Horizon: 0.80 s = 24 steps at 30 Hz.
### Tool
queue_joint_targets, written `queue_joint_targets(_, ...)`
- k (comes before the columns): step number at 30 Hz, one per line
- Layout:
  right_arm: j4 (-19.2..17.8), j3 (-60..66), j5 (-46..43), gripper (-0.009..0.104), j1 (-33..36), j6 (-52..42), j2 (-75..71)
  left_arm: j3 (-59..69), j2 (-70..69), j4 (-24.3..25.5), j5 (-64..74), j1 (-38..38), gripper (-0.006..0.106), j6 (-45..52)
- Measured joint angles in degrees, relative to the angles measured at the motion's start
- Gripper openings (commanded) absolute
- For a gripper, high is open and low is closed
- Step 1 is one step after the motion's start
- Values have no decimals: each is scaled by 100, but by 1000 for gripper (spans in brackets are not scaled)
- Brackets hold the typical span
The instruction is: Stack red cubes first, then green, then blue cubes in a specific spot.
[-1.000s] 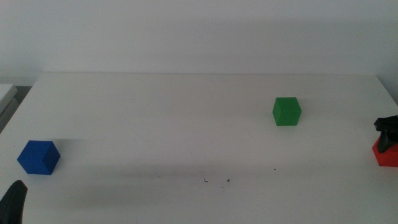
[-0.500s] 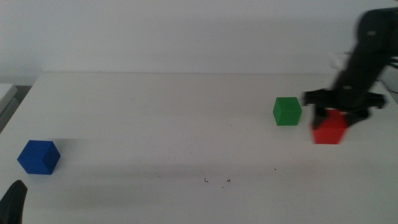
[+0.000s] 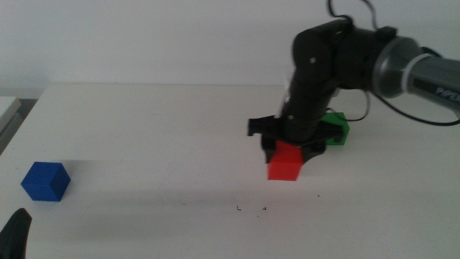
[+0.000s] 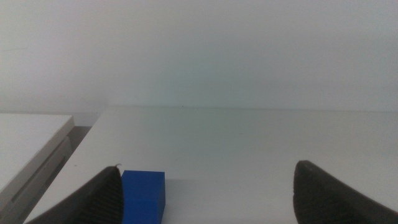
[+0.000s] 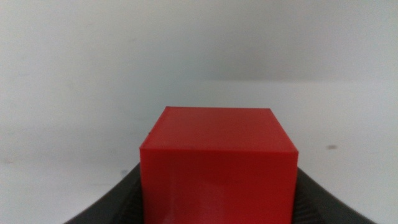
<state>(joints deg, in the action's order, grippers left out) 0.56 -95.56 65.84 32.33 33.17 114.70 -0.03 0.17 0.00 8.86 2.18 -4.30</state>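
Carrying the red cube (image 3: 284, 162), your right pincer (image 3: 287, 152) is clamped on it above the counter (image 3: 158, 129), near the pen-marked spot (image 3: 251, 208). Step one is under way: next, bring it squarely over the marks and lower. Your left pincer (image 4: 205, 193) waits spread wide beside the blue cube (image 3: 44, 181); green cube (image 3: 336, 131) sits behind the arm.

Red cube (image 3: 284, 165), green cube (image 3: 336, 130) and blue cube (image 3: 44, 181): matt, smooth faces. Worktop (image 3: 165, 129): white, smooth, matt. Right pincer (image 3: 287, 147): dark, matt.
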Motion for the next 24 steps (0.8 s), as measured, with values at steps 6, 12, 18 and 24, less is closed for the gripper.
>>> queue_joint_targets(6,17,-19,-141,8,325,372,91,0,0,0,0,0,94,0)
queue_joint_targets(12,141,-19,-227,8,493,516,103,0,0,0,0,0,94,0)
queue_joint_targets(18,-56,-19,-332,8,749,923,158,0,0,0,0,0,94,0)
queue_joint_targets(24,-246,-40,-427,8,799,1060,406,0,0,0,0,0,94,0)
